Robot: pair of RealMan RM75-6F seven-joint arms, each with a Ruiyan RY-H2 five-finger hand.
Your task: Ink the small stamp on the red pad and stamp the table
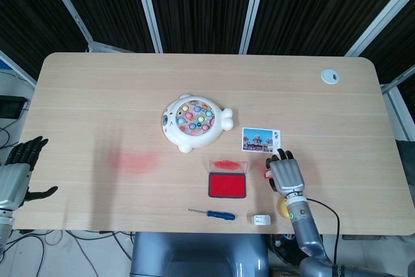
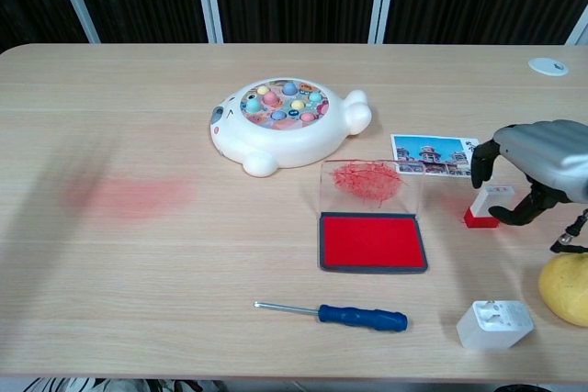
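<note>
The red pad [image 2: 373, 241] is taken as the landmark: it lies open on the counter [image 2: 184, 300], with its clear, red-smeared lid [image 2: 371, 188] raised upright along its far edge. To the right of the red pad, the small stamp [image 2: 484, 207] is seen standing upright on the counter, its red base down and its white body up, on a faint red smudge. The right robot hand [image 2: 542, 164] is arched over the small stamp, with dark fingers [image 2: 481, 158] curled down on its far side and the thumb on its near side; contact cannot be confirmed from either view, though the hand appears to be closing round the stamp rather than gripping it. In the head view the same right robot hand [image 1: 286, 174] covers most of the stamp. The left robot hand [image 1: 17, 174] is seen far to the left of the red pad, over the counter's left edge, empty and with fingers spread. Behind the red pad a white fishing toy [image 2: 288, 123] is set, and behind and to the right a postcard [image 2: 435, 153]. In front of the red pad a blue-handled screwdriver [image 2: 334, 315] lies, with a white charger [image 2: 495, 323] and a yellow fruit [image 2: 565, 287] to the front right. A red smear [image 2: 129, 196] marks the counter well to the left.
</note>
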